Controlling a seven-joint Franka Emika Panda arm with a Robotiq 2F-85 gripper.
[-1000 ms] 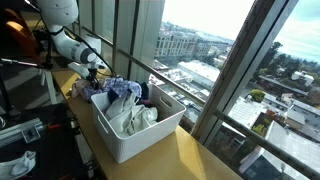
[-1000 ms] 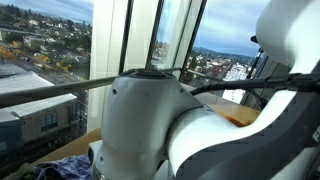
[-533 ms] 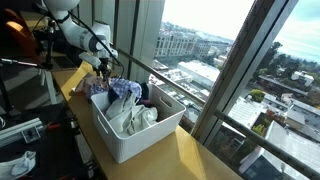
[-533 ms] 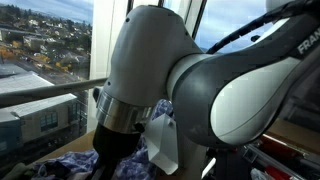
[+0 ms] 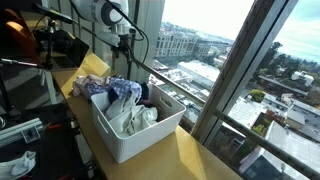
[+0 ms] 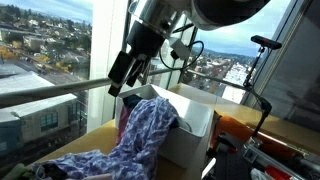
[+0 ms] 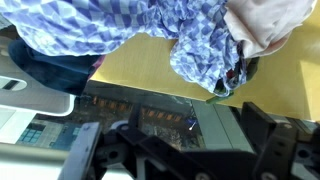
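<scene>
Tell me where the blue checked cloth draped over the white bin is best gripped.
Probably the raised fold of the blue checked cloth at the rim of the white bin, from above: there it bunches highest, while its tail lies flat on the table.

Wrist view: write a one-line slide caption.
Open gripper hovers above a blue checked cloth lying on the tan tabletop, beside a pale garment.

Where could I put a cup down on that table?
Bare wood shows on the table beside the near end of the bin, toward the window, and beyond its far end. The bin is crowded with clothes; a blue checked cloth spills over its rim.
</scene>
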